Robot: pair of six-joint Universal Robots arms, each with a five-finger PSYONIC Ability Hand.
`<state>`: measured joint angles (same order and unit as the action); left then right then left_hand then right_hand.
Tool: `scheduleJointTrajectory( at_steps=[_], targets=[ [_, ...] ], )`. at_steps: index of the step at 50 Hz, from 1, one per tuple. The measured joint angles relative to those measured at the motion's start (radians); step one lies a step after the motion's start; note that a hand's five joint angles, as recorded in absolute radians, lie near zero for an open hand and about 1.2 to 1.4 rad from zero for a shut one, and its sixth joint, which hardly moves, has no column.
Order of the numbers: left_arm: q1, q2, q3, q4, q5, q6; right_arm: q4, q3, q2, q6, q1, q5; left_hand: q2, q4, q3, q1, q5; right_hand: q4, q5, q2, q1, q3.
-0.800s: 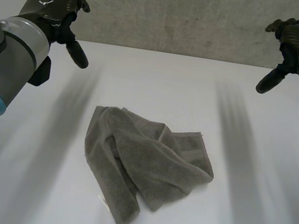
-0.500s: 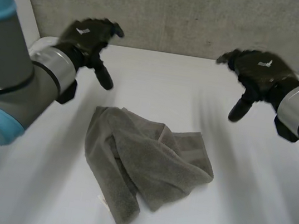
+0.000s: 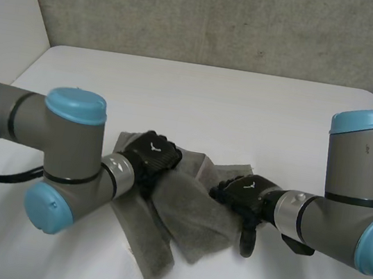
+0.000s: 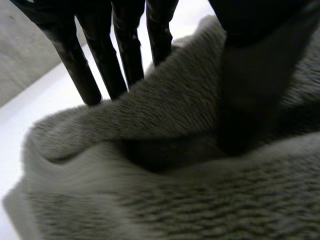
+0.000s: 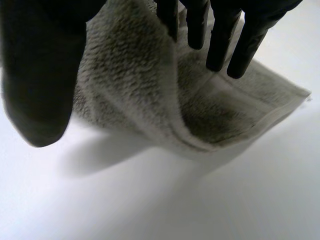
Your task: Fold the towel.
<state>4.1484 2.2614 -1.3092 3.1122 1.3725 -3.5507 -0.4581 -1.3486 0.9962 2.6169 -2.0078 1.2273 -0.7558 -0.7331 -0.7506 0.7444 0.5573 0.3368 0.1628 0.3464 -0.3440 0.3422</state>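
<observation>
A crumpled grey towel (image 3: 192, 221) lies in a heap on the white table (image 3: 213, 101). My left hand (image 3: 147, 160) is down on the towel's upper left part. In the left wrist view its straight fingers (image 4: 125, 50) stand behind a raised ridge of towel (image 4: 150, 190) and its thumb (image 4: 250, 100) touches the near side, the gap still wide. My right hand (image 3: 243, 192) is at the towel's right edge. There its straight fingers (image 5: 220, 35) reach over the hemmed edge of the towel (image 5: 140, 90), while the thumb (image 5: 40, 90) hangs apart above the table.
Bare white table (image 5: 150, 200) lies on all sides of the towel. A grey wall (image 3: 212, 17) rises behind the table's far edge. Both forearms cross low over the table, one at each side of the towel.
Both hands have dropped from high at the far corners down onto the towel, left hand to its upper left, right hand to its right edge. The towel lies as before.
</observation>
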Motion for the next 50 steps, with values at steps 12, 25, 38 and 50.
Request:
scheduleJointTrajectory(
  at_steps=[12,25,38,50],
  targets=[
    [-0.033,0.036,0.105,-0.04,0.013,0.005,-0.01,0.084,0.022,0.008,0.002,-0.013,-0.529,-0.61,-0.529,0.514,0.553,0.988,0.984,0.909,-0.952,0.97],
    [0.012,-0.109,0.549,0.19,0.217,0.031,0.715,0.271,0.226,0.161,-0.012,0.027,-0.529,-0.611,-0.542,0.52,0.553,0.988,0.984,0.909,-0.962,0.977],
    [0.037,-0.346,0.054,0.568,0.203,0.087,0.76,0.087,0.308,0.26,-0.003,-0.007,-0.548,-0.616,-0.572,0.522,0.563,0.988,0.999,0.966,-0.962,0.985],
    [0.025,-0.219,-0.403,0.555,0.089,0.017,0.404,-0.146,0.175,-0.203,-0.011,-0.077,-0.447,-0.466,-0.449,0.482,0.49,0.607,0.593,0.602,-0.584,0.594]
  ],
)
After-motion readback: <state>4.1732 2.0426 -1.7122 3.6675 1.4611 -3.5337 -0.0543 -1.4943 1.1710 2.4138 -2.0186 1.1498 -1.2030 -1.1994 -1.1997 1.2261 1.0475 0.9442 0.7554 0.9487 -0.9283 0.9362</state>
